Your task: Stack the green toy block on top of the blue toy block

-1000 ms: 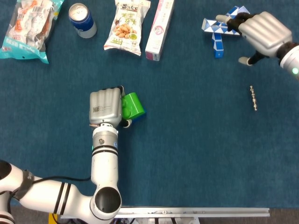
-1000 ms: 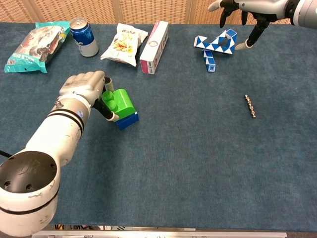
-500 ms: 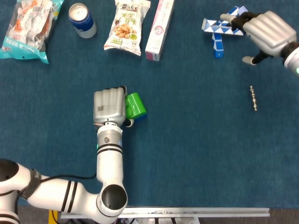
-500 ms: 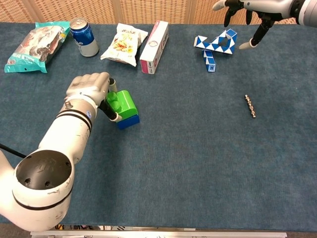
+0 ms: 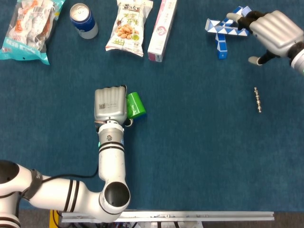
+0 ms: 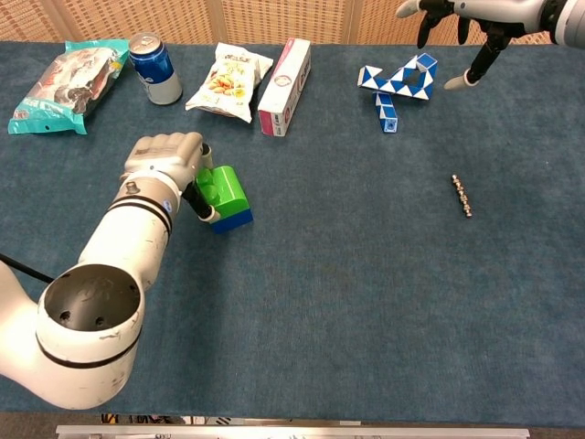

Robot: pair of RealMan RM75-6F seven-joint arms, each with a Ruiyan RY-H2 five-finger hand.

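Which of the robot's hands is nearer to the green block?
Left. The left hand is right against the green block, fingers on its side. The right hand is far off, by the blue-and-white puzzle.

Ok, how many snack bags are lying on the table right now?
2. The teal snack bag lies at the far left corner, left of the blue can. The nut bag lies between that can and the pink box.

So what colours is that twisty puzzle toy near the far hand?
Blue and white triangles on the twisty puzzle, clearest in the chest view.
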